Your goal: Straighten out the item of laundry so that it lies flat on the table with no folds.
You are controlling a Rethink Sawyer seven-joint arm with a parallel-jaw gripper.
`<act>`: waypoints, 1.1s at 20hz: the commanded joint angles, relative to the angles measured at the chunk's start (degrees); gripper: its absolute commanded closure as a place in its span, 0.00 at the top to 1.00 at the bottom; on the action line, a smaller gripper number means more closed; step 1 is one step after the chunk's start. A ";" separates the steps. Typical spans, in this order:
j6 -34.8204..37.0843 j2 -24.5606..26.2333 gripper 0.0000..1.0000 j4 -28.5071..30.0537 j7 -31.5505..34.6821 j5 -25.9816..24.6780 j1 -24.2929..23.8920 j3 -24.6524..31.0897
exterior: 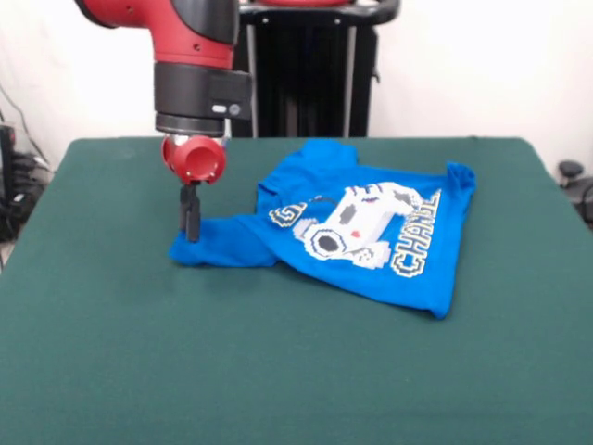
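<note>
Bare green table (278, 371) in front; behind it, a crumpled blue T-shirt (371, 232) stretches rightward from the gripper (190, 227), whose fingers are at its left tip.

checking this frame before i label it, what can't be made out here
- Front view: whether the gripper touches the blue T-shirt or only hovers over it; this view alone doesn't tell.
- Front view: the print's lettering, partly folded under; only "CHANGE" and part of a "G" show.
- Front view: the shirt's underside and folded-under layers, hidden by its own cloth.
- Front view: the arm above its red joint, cut off by the top edge.
</note>
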 commanded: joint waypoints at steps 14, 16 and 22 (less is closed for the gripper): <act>0.57 1.18 1.00 4.13 9.78 4.15 9.48 0.20; 0.03 1.64 1.00 3.76 9.87 4.34 9.76 -0.04; -1.57 3.27 1.00 1.96 10.03 5.92 11.71 -1.46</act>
